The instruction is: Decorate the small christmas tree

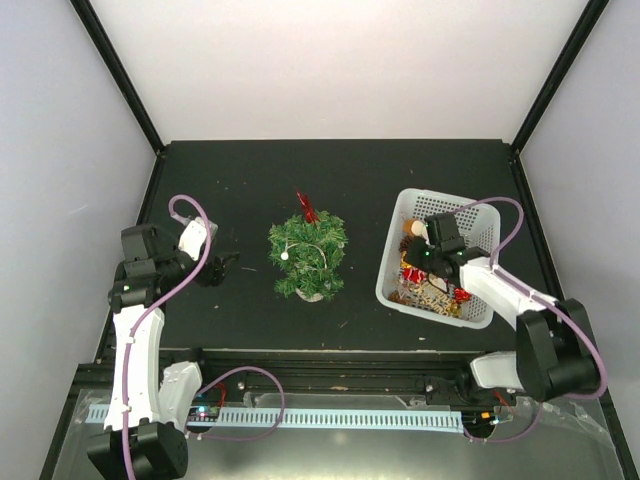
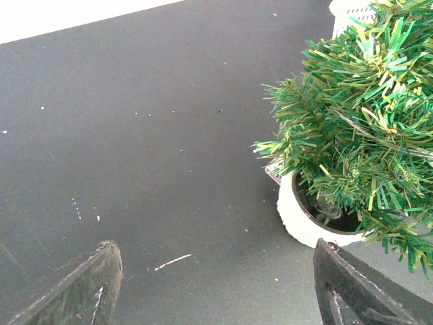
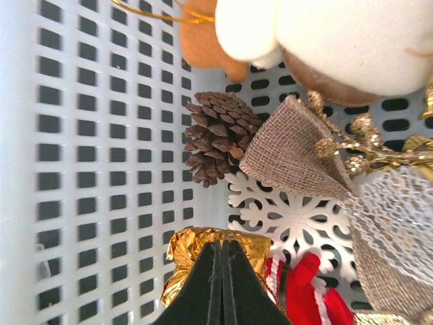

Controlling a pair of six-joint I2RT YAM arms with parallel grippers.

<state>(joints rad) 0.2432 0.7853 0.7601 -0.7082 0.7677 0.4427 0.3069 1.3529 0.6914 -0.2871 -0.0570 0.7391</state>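
Left gripper (image 2: 215, 249): jaws wide apart, wrist pointing rightward. Right gripper (image 3: 222, 247): fingers pressed flat together, arm reaching forward-left.

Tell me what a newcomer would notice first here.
The small bushy green christmas tree in its white pot stands in the middle, a red ornament poking from it. To its right, the white plastic mesh basket holds ornaments, and the right hand is shut inside it, by a gold foil piece.
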